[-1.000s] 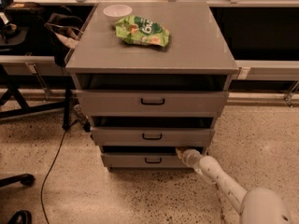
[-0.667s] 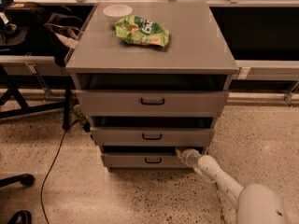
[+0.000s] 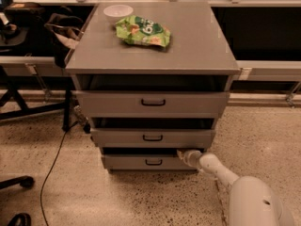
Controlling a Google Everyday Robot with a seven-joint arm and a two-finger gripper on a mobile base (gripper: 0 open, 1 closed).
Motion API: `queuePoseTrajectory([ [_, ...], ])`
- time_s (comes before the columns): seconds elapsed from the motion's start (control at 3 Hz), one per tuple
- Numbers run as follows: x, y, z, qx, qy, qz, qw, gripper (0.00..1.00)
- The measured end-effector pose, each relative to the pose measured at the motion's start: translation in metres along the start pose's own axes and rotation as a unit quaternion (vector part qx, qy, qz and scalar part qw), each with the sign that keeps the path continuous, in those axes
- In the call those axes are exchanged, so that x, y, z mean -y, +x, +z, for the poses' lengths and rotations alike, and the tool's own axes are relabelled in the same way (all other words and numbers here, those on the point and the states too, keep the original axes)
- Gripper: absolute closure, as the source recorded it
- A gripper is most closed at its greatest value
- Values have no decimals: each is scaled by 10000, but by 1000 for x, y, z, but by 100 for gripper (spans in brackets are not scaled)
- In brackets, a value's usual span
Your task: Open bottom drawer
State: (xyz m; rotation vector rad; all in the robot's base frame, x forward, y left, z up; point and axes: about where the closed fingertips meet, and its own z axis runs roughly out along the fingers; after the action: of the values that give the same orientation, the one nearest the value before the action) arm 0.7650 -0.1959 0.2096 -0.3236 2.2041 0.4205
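Observation:
The grey three-drawer cabinet stands in the middle of the camera view. Its bottom drawer is the lowest and shortest front, with a small black loop handle. It stands out a little from the cabinet, with a dark gap above it. My gripper sits at the top right edge of the bottom drawer's front, on the end of my white arm, which reaches in from the lower right. The middle drawer and the top drawer also stand slightly out.
A green snack bag and a white bowl lie on the cabinet top. A black cable runs over the speckled floor at the left. Chair legs and a dark bag are at the left. A rail runs behind the cabinet.
My arm has shifted slightly in the lower right. The gripper stays at the bottom drawer's top right edge. The drawers have not visibly moved.

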Motion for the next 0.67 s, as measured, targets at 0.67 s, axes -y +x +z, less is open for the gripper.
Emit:
queuePoseTrajectory([
  [0.67, 6, 23, -26, -307, 182, 427, 9985, 100],
])
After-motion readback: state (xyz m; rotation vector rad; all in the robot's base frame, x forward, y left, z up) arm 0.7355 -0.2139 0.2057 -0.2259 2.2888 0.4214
